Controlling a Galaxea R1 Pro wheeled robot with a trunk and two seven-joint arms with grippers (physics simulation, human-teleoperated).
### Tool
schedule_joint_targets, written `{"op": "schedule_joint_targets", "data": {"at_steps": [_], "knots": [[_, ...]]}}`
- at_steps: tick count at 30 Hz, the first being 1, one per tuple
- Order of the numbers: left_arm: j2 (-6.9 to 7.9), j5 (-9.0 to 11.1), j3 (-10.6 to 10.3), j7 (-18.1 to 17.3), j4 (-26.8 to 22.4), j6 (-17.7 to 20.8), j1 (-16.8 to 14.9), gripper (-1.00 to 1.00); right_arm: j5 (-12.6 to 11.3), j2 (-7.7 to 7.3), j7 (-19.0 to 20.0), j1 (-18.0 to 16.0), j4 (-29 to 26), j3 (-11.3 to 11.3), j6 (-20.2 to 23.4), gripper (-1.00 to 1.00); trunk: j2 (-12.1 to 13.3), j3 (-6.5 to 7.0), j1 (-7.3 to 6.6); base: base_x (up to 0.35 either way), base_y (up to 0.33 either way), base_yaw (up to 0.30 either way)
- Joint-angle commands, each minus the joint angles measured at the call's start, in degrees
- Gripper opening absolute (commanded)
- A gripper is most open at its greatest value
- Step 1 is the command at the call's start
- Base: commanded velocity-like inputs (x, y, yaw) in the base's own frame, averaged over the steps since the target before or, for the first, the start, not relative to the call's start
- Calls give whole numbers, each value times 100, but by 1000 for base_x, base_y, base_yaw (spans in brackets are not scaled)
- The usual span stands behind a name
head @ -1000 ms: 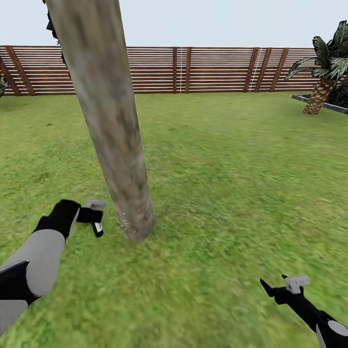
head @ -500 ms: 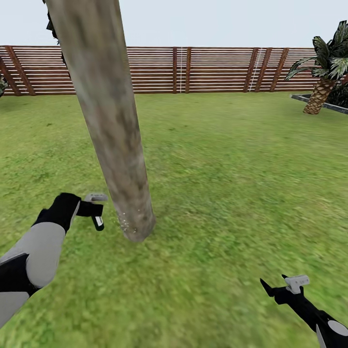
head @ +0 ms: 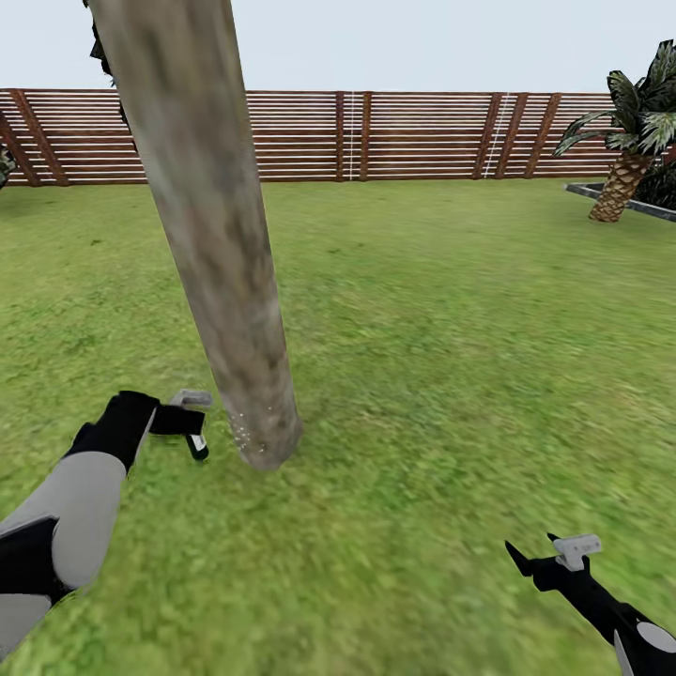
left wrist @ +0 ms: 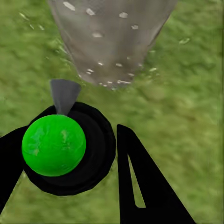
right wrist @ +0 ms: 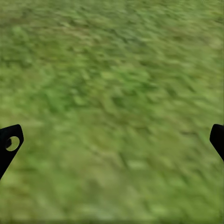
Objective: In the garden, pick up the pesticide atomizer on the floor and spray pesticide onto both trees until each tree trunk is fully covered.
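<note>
A thick mottled grey-brown tree trunk (head: 225,282) rises from the grass floor (head: 422,376) at left of centre. White droplets speckle its base (left wrist: 112,42). My left gripper (head: 192,421) hangs just left of that base, shut on the pesticide atomizer (head: 197,447). In the left wrist view the atomizer (left wrist: 70,149) is a dark round body with a bright green cap, its grey nozzle pointing at the trunk, a black finger (left wrist: 140,186) on each side of it. My right gripper (head: 546,554) hovers low at the lower right, open over bare grass, fingertips (right wrist: 9,142) far apart.
A brown slatted wooden fence (head: 422,136) closes the lawn at the back. A short palm with a scaly trunk (head: 620,183) stands at the far right beside a grey stone edge (head: 648,208). Open grass lies between the trunk and the palm.
My left gripper with the atomizer rose a little half a second ago, then came back down and slightly nearer the trunk base. The right arm has not moved.
</note>
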Motion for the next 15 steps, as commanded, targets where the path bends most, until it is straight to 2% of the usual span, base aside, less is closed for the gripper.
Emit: {"op": "schedule_joint_targets", "data": {"at_steps": [1, 4, 7, 9, 13, 15], "knots": [[1, -16, -3, -17, -76, 107, -60, -100, 0, 0, 0, 0, 0, 0, 0, 100, 0, -1, 1, 0, 0, 0], [3, -15, -11, -45, -293, 442, -294, -100, 0, 0, 0, 0, -75, 0, 0, 100, 0, -1, 1, 0, 0, 0], [26, -34, -14, -53, -338, 494, -439, -100, 0, 0, 0, 0, -106, 0, 0, 100, 0, -1, 1, 0, 0, 0], [121, -29, -15, -54, -344, 508, -535, -100, 0, 0, 0, 0, -112, 0, 0, 100, 0, -1, 1, 0, 0, 0], [186, -33, -15, -55, -343, 512, -587, -100, 0, 0, 0, 0, -114, 0, 0, 100, 0, -1, 1, 0, 0, 0], [167, -28, -34, -49, -336, 493, -521, -100, 0, 0, 0, 0, -114, 0, 0, 100, 0, -1, 1, 0, 0, 0]]}}
